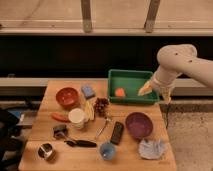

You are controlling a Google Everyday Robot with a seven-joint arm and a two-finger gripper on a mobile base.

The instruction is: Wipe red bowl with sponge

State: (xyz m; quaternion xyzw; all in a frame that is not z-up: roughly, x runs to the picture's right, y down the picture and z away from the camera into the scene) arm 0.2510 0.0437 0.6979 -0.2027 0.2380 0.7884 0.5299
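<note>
1. Arm pose: the white arm enters from the right edge of the view. It bends at a rounded joint above the green tray and slopes down and leftward toward it.
2. Gripper: the gripper hangs over the right end of the green tray, its pale tip pointing into the tray's interior. The claw is wide open and has hold of nothing.
3. Tray contents: a small orange object lies on the tray floor, just left of the gripper tip.
4. Red bowl: it stands upright on the wooden table, well to the left of the green tray and well apart from the gripper.
5. Sponge: a bluish block lies between the red bowl and the green tray, just beside the bowl's rim. It is nearer the tray's left wall than the bowl is, and it is clear of the gripper.
6. Other items, all nearer the camera than the green tray:
   - dark grapes below its left corner
   - a purple bowl below its right half
   - a crumpled cloth further toward the camera from the purple bowl
   - a black remote just left of the purple bowl
</note>
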